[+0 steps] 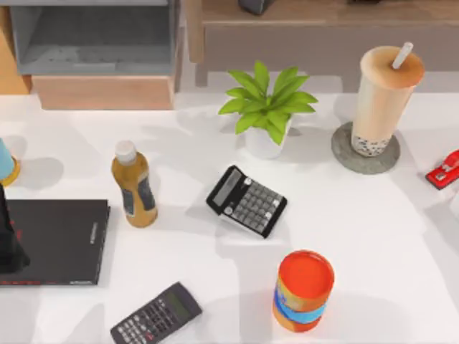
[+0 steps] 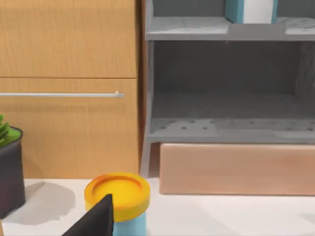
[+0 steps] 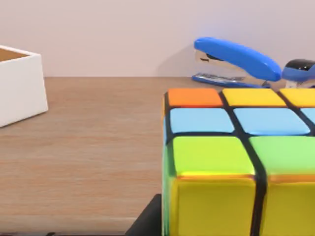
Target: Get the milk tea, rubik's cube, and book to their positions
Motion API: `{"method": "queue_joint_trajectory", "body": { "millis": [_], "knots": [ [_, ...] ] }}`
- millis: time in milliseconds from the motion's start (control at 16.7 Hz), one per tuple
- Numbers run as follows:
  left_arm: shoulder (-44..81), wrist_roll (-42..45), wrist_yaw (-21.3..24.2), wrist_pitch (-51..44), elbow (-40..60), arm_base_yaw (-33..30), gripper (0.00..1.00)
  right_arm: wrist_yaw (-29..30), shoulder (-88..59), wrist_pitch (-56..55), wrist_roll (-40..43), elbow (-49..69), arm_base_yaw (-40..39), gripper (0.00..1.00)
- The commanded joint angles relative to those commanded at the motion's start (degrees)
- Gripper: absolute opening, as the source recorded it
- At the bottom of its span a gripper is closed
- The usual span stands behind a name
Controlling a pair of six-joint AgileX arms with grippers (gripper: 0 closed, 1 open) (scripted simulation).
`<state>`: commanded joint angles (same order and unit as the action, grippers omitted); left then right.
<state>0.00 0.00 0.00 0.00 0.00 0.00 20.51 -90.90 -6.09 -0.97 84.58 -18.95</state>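
Hovering close behind rubik's cube (image 3: 236, 167) on wooden shelf (image 3: 88, 147), right pincer; grip seemingly unreadable; milk tea (image 1: 384, 97) on coaster (image 1: 344, 154).

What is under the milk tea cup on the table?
The milk tea stands upright on a round grey coaster, at the table's right rear in the top view. The coaster's rim shows all around the cup's base; its middle is covered by the cup.
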Motion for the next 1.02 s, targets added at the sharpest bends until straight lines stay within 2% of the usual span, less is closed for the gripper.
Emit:
{"method": "queue_joint_trajectory", "body": {
  "millis": [300, 480, 660, 1020],
  "knots": [
    [0.0, 0.0, 0.0, 0.0, 0.0, 0.0, 1.00, -1.9, 0.4, -2.1, 0.2, 2.0, 1.3, 0.00],
    [0.0, 0.0, 0.0, 0.0, 0.0, 0.0, 1.00, -5.6, -2.9, -5.8, 0.6, 9.5, 2.9, 0.00],
    [0.0, 0.0, 0.0, 0.0, 0.0, 0.0, 1.00, -7.6, -9.9, -4.3, 0.6, 19.2, 3.7, 0.00],
    [0.0, 0.0, 0.0, 0.0, 0.0, 0.0, 1.00, -4.3, -21.9, 4.5, 0.1, 26.9, 4.5, 0.00]
  ]
}}
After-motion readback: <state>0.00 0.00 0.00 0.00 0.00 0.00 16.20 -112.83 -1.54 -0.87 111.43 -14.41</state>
